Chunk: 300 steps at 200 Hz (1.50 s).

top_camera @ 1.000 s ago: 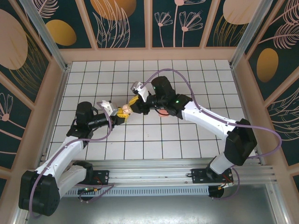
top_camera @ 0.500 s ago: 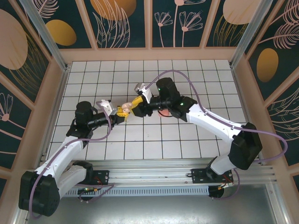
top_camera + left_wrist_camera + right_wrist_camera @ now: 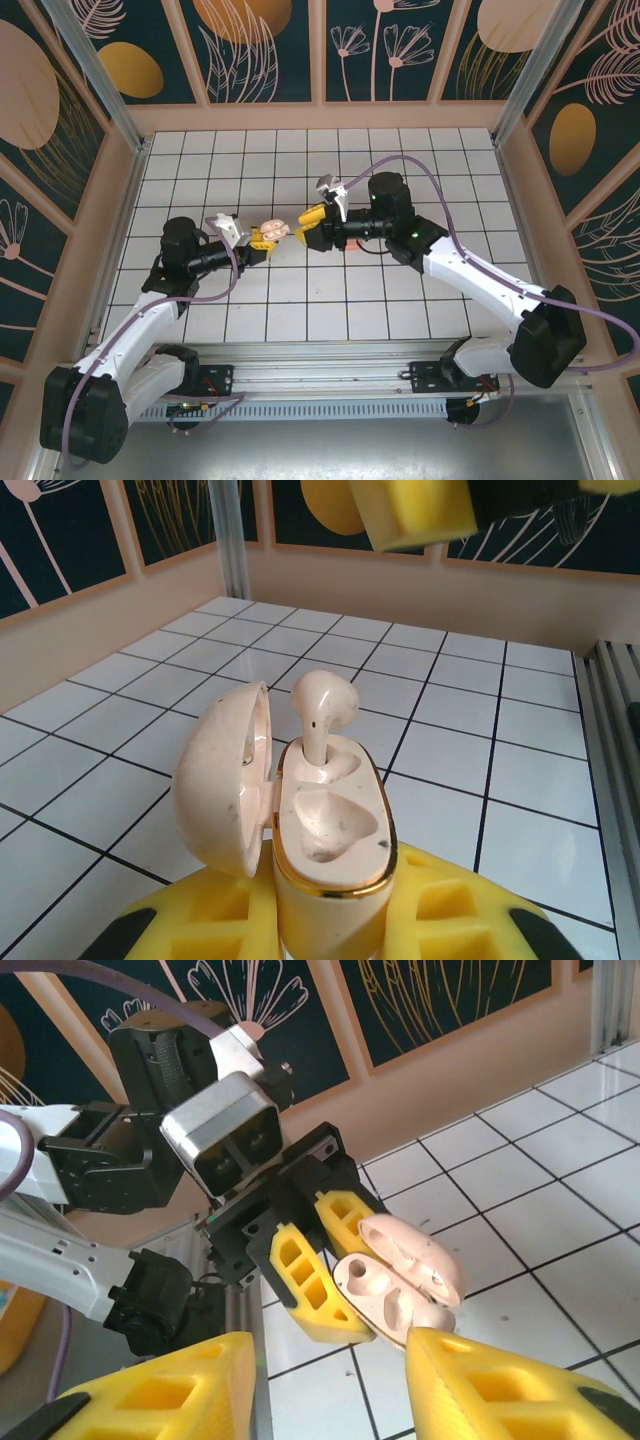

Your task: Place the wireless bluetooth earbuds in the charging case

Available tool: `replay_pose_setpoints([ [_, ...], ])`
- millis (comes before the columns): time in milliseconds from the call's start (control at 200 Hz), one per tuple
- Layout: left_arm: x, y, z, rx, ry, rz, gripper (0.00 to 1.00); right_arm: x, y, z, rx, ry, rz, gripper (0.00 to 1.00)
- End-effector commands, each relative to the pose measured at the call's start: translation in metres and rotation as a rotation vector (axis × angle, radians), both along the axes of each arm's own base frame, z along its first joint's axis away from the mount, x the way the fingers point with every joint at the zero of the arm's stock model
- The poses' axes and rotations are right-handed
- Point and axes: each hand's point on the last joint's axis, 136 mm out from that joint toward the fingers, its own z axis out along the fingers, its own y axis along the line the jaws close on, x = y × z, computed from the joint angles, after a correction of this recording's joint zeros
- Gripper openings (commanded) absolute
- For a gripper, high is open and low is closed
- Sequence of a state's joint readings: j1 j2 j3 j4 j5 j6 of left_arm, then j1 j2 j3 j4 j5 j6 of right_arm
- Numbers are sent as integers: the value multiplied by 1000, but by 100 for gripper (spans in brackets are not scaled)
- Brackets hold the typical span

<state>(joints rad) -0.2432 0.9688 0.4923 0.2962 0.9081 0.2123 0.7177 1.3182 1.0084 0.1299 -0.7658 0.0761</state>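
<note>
Two yellow fingers (image 3: 450, 920) of the left gripper (image 3: 262, 238) are clamped on the lower body of the charging case (image 3: 330, 830), which is held above the middle of the table (image 3: 400, 300), slightly toward its left edge. The case's lid (image 3: 228, 775) is hinged open to one side. One earbud (image 3: 325, 712) stands stem-down in the socket farther from the left fingers, its rounded head apparently proud of the rim rather than flush. The socket nearer those fingers is empty.

The right gripper (image 3: 306, 226) faces the case from the table's right side, its fingers (image 3: 500, 1385) spread with nothing between them, close to the case but apart from it.

The case's long axis runs from the left gripper toward the right one, so the occupied socket is the end closest to the right fingers. The sockets open upward, toward the right wrist camera. With the left arm occupied in holding, the right arm is judged the one free to press the earbud home or fetch another.

A salmon-pink object (image 3: 350, 244) lies on the table, partly hidden beneath the right arm.
</note>
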Motion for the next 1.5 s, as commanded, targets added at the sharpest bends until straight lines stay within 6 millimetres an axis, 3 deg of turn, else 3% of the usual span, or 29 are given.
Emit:
replay_pose_setpoints([
  [0,0,-3,25,-31,-80,-23,12,-4,-2,0,41,54,27,41],
  [210,-1,-3,25,-32,-78,-22,12,0,7,-8,43,116,59,39],
  [365,-2,-3,26,-34,-82,-25,12,7,12,-13,41,152,61,46],
  [541,-2,-3,26,-34,-81,-23,12,9,16,-12,60,172,87,46],
  [1496,-1,-3,27,-34,-81,-25,12,10,27,-11,61,188,135,32],
])
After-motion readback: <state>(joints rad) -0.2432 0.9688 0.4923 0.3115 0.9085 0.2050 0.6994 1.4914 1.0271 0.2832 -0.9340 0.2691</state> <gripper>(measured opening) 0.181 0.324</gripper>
